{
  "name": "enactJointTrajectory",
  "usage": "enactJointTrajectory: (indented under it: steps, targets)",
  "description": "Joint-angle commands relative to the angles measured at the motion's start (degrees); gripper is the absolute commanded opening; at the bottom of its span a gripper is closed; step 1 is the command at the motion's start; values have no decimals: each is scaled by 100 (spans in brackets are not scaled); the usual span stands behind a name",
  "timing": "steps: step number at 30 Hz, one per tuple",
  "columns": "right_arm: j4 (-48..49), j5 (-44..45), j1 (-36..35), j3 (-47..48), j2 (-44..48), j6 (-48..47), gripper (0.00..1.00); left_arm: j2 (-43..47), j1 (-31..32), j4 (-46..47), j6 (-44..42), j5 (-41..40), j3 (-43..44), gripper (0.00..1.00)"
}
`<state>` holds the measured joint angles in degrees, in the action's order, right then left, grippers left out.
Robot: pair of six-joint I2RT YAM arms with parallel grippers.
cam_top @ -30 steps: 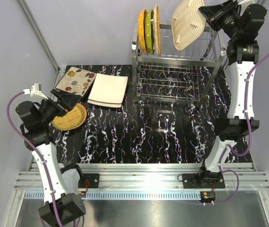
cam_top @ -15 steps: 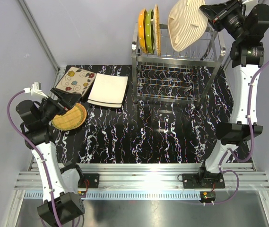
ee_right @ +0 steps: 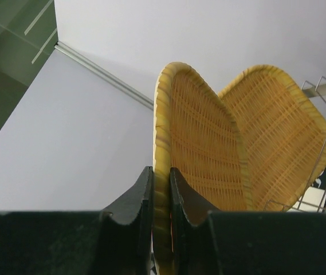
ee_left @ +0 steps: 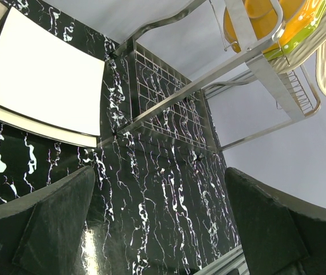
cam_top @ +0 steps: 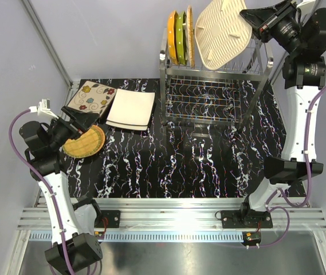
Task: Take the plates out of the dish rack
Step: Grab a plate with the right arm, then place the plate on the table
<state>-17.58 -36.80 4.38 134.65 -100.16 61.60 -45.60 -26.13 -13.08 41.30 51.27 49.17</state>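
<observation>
My right gripper (cam_top: 253, 17) is shut on the rim of a rounded-square wicker plate (cam_top: 223, 33) and holds it tilted above the top tier of the steel wire dish rack (cam_top: 214, 74). In the right wrist view the plate's rim (ee_right: 163, 132) is pinched between my fingers, with another wicker plate (ee_right: 283, 137) behind it. An orange plate (cam_top: 172, 35), a green plate (cam_top: 180, 34) and a round wicker plate (cam_top: 189, 34) stand upright at the rack's top left. My left gripper (cam_top: 82, 123) is open and empty, held well above a round wicker plate (cam_top: 85, 143) lying on the table.
A square floral plate (cam_top: 91, 98) and a square white plate (cam_top: 131, 109) lie on the black marbled table (cam_top: 197, 166) left of the rack. The white plate (ee_left: 42, 91) and the rack (ee_left: 208, 80) show in the left wrist view. A metal rail (cam_top: 174, 217) runs along the near edge.
My right gripper has risen and swung the rounded-square wicker plate up and to the left, clear of the rack's prongs, its underside facing the camera more. The left arm has not moved.
</observation>
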Motion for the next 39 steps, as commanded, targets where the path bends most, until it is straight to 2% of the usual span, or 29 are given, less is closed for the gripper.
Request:
enactJointTrajectory:
  steps: [1, 15, 28, 39]
  targets:
    - [581, -284, -16, -140, 558, 334, 0, -1, 29, 376, 177, 243, 93, 99]
    - [449, -776, -25, -1898, 1911, 449, 0, -124, 134, 526, 335, 305, 128, 99]
    - [247, -882, -25, -2636, 2431, 388, 0, -45, 152, 640, 431, 331, -109, 99]
    - [-26, -873, -403, -3893, 2993, -60, 0, -194, 450, 500, 695, 279, -109, 99]
